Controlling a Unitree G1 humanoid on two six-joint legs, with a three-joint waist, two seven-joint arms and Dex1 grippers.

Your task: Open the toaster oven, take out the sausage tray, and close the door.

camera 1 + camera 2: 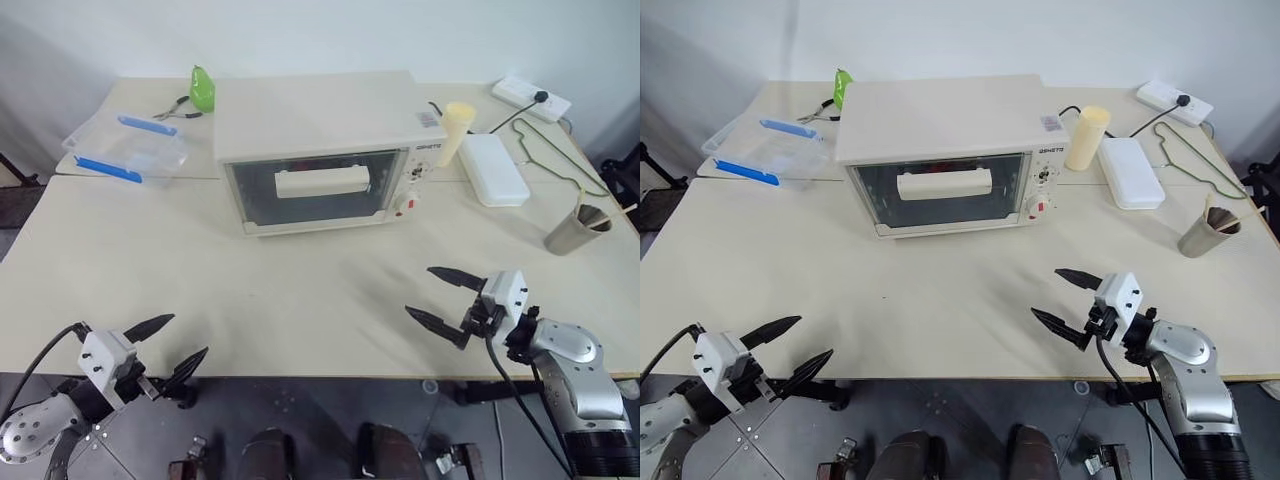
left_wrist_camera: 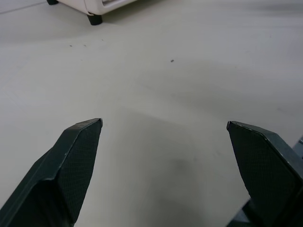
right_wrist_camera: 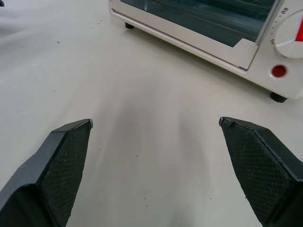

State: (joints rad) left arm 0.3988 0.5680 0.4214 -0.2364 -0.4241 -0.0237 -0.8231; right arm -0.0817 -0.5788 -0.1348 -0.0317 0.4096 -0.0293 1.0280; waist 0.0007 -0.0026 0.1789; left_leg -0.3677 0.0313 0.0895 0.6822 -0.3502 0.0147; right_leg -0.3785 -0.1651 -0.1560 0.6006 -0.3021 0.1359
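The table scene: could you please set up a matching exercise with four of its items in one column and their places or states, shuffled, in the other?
Things:
1. door
2. clear plastic box
3. metal cup
4. left gripper

Places or states:
A. open and empty, at the table's near edge
B. shut on the toaster oven
C. far left of the table, beside the oven
D. right side of the table, sticks inside

Pairs: 1-B, 2-C, 3-D, 4-A
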